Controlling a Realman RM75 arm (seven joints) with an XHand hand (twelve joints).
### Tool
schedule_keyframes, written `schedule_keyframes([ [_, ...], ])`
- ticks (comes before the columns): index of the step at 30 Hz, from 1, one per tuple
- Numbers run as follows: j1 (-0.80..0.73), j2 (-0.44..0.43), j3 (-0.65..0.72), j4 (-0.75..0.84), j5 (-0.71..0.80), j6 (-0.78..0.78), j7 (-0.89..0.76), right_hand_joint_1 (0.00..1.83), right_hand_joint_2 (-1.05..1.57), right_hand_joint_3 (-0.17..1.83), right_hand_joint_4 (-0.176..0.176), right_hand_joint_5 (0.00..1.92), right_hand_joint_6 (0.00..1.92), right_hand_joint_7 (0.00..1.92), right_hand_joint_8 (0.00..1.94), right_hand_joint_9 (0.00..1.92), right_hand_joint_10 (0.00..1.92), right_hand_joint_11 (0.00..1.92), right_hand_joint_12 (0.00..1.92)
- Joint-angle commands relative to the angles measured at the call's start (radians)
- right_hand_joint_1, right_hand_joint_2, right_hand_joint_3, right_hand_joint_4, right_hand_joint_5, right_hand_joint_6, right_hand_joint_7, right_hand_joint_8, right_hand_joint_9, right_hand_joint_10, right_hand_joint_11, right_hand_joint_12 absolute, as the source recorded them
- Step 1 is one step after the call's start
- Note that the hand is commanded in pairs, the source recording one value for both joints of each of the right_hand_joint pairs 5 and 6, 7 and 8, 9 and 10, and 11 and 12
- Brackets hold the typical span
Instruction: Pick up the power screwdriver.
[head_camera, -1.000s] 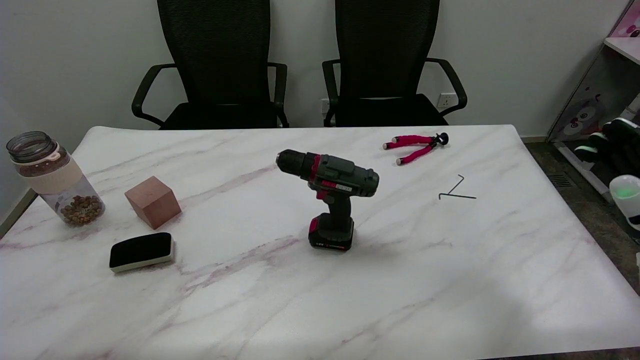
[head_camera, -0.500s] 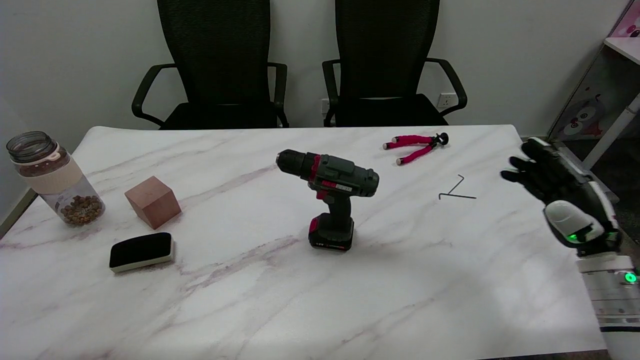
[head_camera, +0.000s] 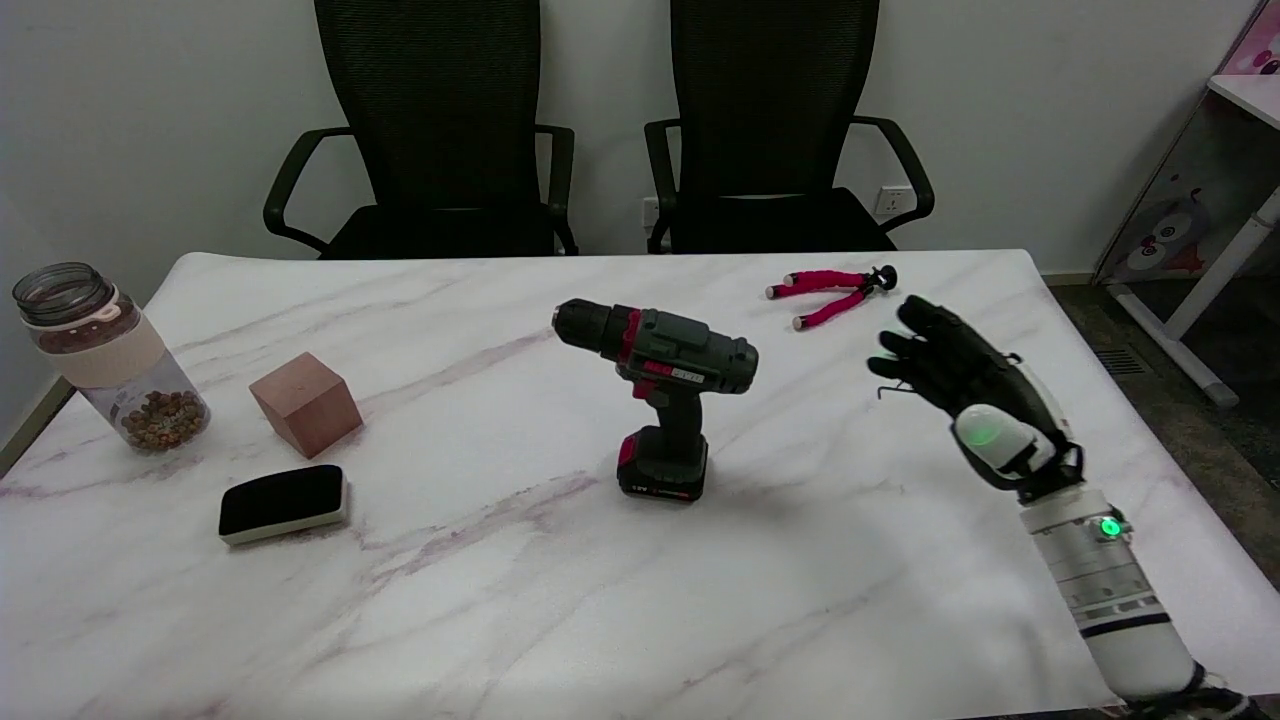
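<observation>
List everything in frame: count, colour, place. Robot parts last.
power screwdriver: 1, dark grey and red, upright on its battery, table centre
jar: 1, clear with beige band, brown contents, table's left edge
wooden block: 1, reddish brown, right of the jar
eraser: 1, black on white, in front of the block
mini tripod: 1, pink legs, black head, far right of table
hex key: 1, black, mostly hidden behind the hand
table: 1, white marble
office chairs: 2, black, behind the table
right hand: 1, black and white, open, in the air right of the screwdriver
</observation>
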Motion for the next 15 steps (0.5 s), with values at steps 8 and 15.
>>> schedule_keyframes([
  [8,0.296,-0.187,-0.061,0.150,-0.147,-0.360,0.006,0.87,-0.06,0.59,-0.013,0.30,0.30,0.30,0.30,0.42,0.42,0.51,0.51],
  [15,0.374,-0.258,-0.109,0.244,-0.147,-0.361,0.006,0.87,-0.07,0.59,-0.009,0.32,0.32,0.32,0.32,0.42,0.42,0.51,0.51],
])
